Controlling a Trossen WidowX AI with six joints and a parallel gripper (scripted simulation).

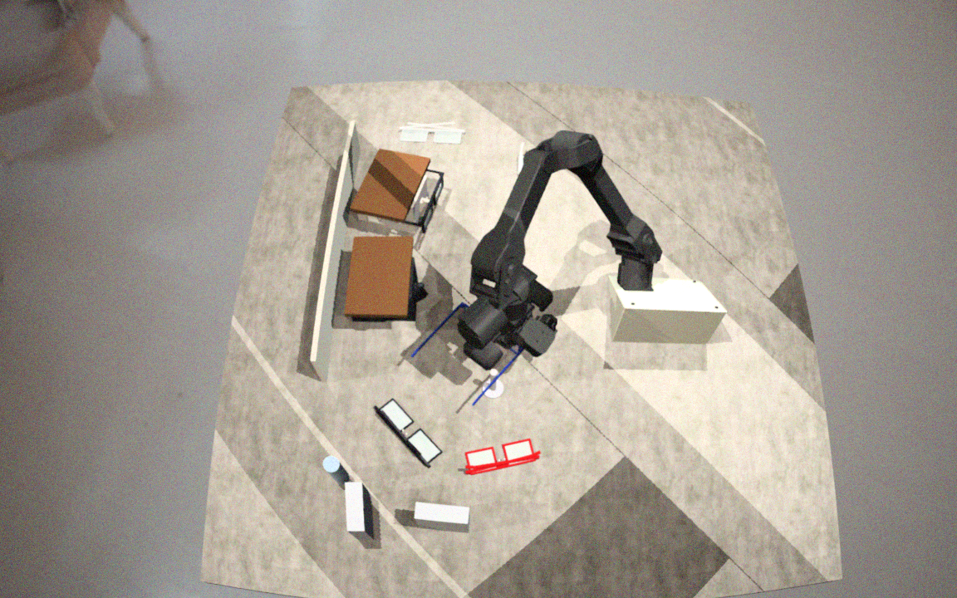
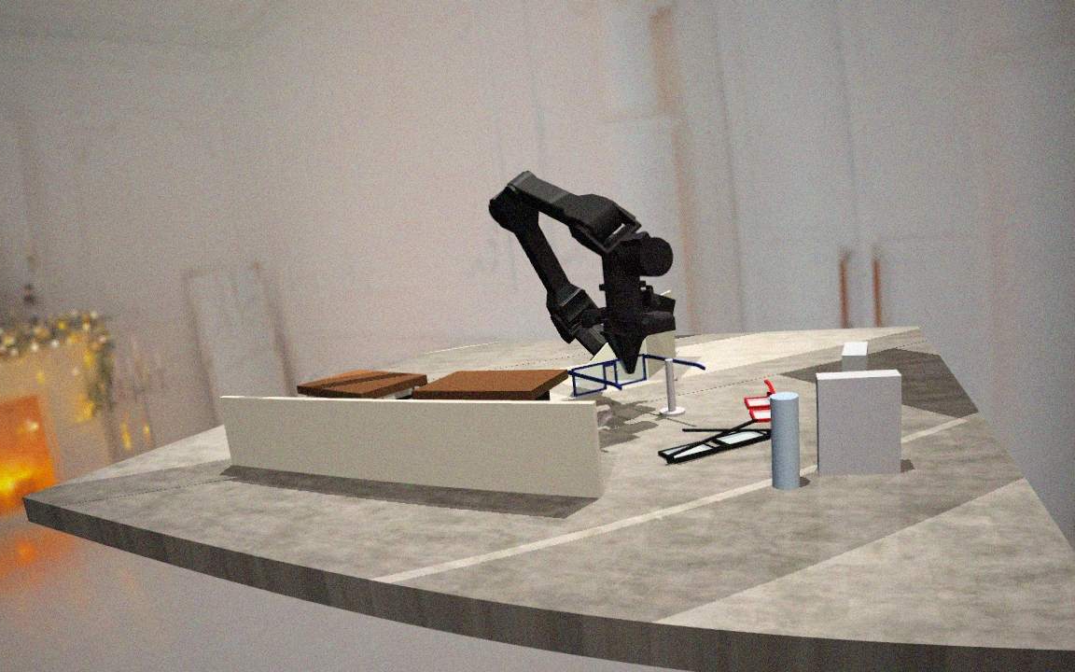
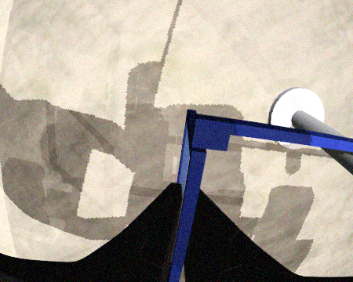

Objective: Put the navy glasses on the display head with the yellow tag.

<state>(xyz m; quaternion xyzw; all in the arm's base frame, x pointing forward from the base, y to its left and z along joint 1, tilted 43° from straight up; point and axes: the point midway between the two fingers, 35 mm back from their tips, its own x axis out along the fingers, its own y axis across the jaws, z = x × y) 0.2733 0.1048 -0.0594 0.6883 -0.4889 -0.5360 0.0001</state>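
On the pale, streaked tabletop, the gripper pinches the navy glasses, fingers nearly closed; their slim, angular frame hangs raised, temples spread, near the white post.

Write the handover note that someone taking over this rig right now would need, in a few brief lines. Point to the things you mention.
Gripper [image 2: 630,368] [image 3: 182,193]: jaws shut on the frame front of the navy glasses [image 1: 437,329] [image 2: 590,374] [image 3: 190,188], held above the table with both temples spread.
Heads: one dark shape and one pale shape with black glasses, under brown boards [image 1: 380,276] [image 2: 491,384]; no yellow tag can be made out, so check which is the target.
Done: glasses grasped and lifted.
Left: bring them to the tagged head, bridge on nose, temples behind ears, straighten, let go. One temple passes above the white post [image 1: 493,375] [image 2: 670,385] [image 3: 337,153]; probably watch it.
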